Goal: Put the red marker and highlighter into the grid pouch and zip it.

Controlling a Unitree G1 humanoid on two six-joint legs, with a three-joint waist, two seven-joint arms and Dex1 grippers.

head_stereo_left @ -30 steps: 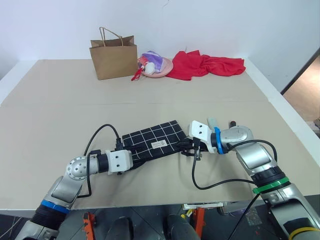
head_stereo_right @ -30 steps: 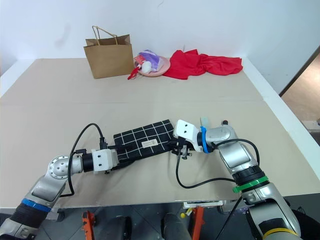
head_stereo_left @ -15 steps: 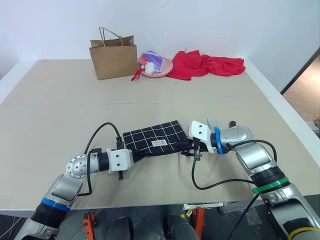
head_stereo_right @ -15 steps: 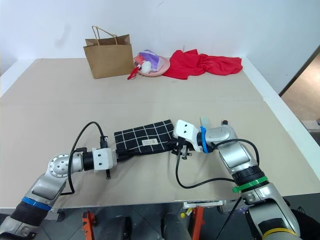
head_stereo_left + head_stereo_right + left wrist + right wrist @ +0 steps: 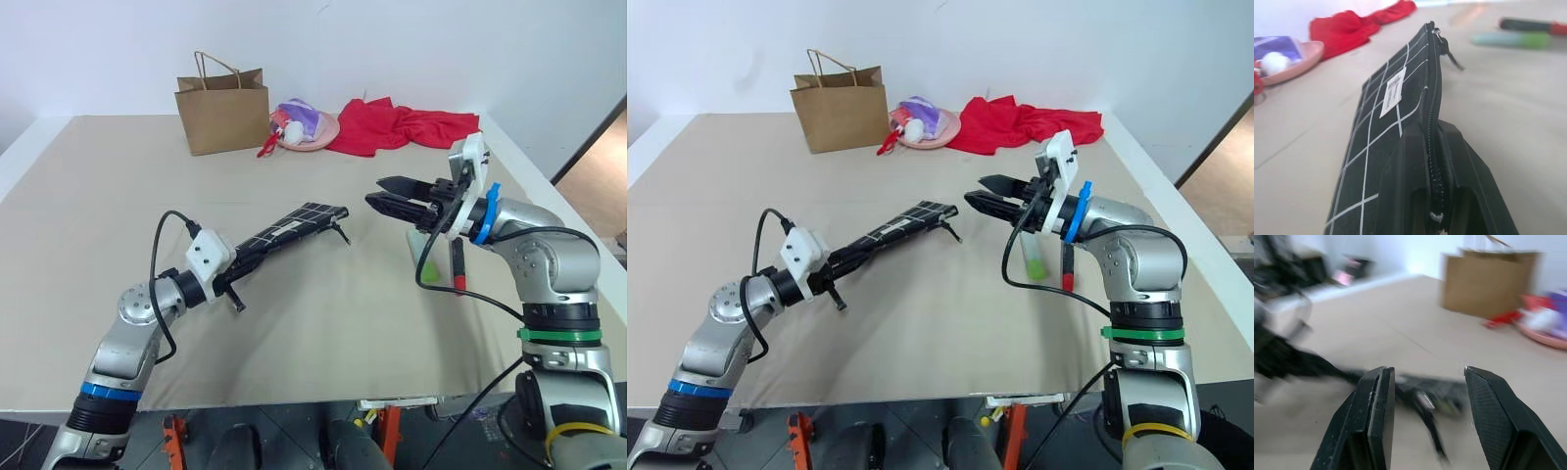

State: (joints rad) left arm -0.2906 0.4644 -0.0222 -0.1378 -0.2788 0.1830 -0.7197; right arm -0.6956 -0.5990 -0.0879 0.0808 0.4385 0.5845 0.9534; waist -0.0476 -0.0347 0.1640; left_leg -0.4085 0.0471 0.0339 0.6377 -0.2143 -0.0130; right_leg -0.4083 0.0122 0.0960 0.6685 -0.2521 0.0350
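The flat black fabric grid pouch (image 5: 292, 225) with white grid lines sits near the middle of the head view, lifted off the beige surface (image 5: 118, 196) and seen almost edge-on. Its long axis runs from lower left to upper right, rising toward the far end. In the left wrist view a small white label shows on its side, and the zipper runs along its upper edge to a dark cord pull (image 5: 342, 231) dangling off the far corner. The left gripper (image 5: 238, 266) is pressed together on the near end of the pouch, pinching it along the zipper edge.

Right of centre, the highlighter (image 5: 425, 251), a short chunky pen with a pale mint end and a bright green end, lies on the surface with its long axis running up and down the frame, green end nearer the camera. Just beside it on the right lies the red marker (image 5: 457, 264), slim, black with a bright red near end, roughly parallel. Both are well apart from the pouch.

The right gripper (image 5: 387, 194) hangs above them, pointing left toward the pouch's far end, its fingers spread and holding nothing.

Bare surface lies open between pouch and pens, toward the lower edge and at far left. In the upper middle, along the far edge, stand a brown paper bag (image 5: 223, 111), a pink dish (image 5: 312, 130) with small items, and a crumpled red cloth (image 5: 404, 126).
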